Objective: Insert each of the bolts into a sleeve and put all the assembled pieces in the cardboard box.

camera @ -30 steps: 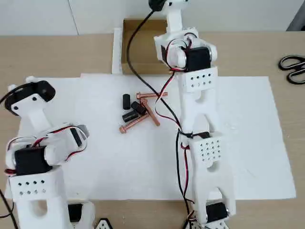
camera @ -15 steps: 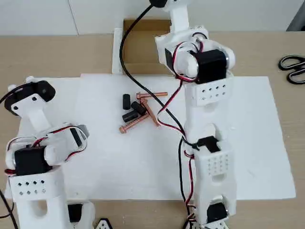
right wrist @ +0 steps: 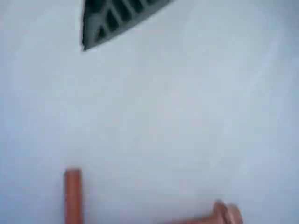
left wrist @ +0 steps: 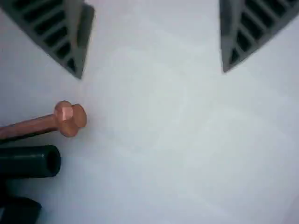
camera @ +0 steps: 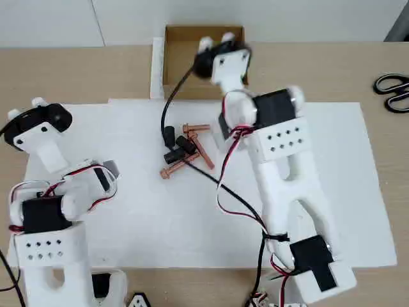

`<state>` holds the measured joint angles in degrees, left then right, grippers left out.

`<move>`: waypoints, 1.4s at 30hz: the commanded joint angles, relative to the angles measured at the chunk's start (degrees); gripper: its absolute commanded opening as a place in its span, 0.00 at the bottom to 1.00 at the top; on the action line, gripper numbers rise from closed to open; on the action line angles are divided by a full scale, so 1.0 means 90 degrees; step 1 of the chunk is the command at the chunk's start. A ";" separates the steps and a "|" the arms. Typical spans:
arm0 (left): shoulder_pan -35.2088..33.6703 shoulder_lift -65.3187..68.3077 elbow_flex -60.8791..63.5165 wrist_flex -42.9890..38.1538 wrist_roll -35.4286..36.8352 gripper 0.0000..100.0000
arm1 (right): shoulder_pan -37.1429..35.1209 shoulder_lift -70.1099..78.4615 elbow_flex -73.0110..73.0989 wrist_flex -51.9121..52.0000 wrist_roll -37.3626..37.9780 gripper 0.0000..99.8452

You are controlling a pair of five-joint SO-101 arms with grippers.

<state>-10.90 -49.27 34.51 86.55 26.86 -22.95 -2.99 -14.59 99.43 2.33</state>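
The left arm (camera: pixel 48 214) is sitting folded at the near left of the white foam sheet (camera: pixel 160 224). Its left claw (left wrist: pixel 150 72) is hanging spread wide over bare foam, near a bolt head (left wrist: pixel 70 118) and a black sleeve (left wrist: pixel 30 161). The right arm (camera: pixel 287 166) is leaning out long from the near right, its wrist hovering between the cardboard box (camera: pixel 179 51) and the pile. The right claw (right wrist: pixel 117 18) is spread. The bolts (camera: pixel 198 128) and sleeves (camera: pixel 169 135) are lying tangled mid-sheet, and the box is standing on the counter (camera: pixel 77 70) at the sheet's far edge.
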 commanded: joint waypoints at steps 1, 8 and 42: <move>0.0000 -0.0020 0.0415 -0.0664 0.0234 0.18 | -0.0396 -0.0474 0.0371 -0.0024 -0.0039 0.28; -0.0010 -0.0010 0.1587 -0.2071 0.0225 0.18 | -0.0142 -0.0132 0.0938 -0.0327 0.0020 0.28; 0.2598 0.6017 -0.3248 -0.2159 0.1661 0.18 | 0.2125 0.0142 0.0518 -0.0640 0.0527 0.29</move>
<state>10.64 4.09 9.54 66.33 39.87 -8.09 5.36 -7.30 93.10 6.55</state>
